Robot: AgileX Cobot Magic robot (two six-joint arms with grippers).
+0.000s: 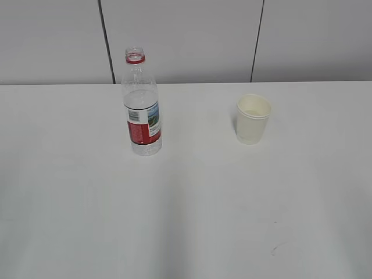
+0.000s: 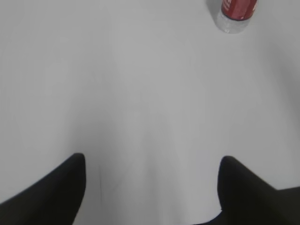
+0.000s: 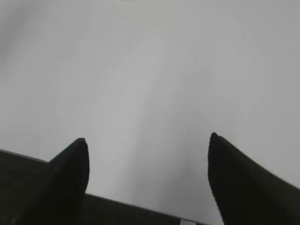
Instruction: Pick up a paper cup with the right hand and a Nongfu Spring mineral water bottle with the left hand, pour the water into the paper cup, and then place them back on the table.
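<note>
Toward the table's [image 1: 186, 221] far edge, the uncapped bottle [image 1: 142, 107] and paper cup [image 1: 253, 119], seemingly empty, stand well apart; both grippers [image 2: 152, 187] [image 3: 147, 178] hover spread, holding nothing.

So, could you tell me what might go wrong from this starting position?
1. The bottle is tall, narrow and uncapped, so a glancing touch from the open left gripper could tip it and spill water.
2. The paper cup is light and looks empty, so the open right gripper might push it along the table or crush it.
3. The right wrist view barely shows the cup, so aiming from there seems unreliable.
</note>
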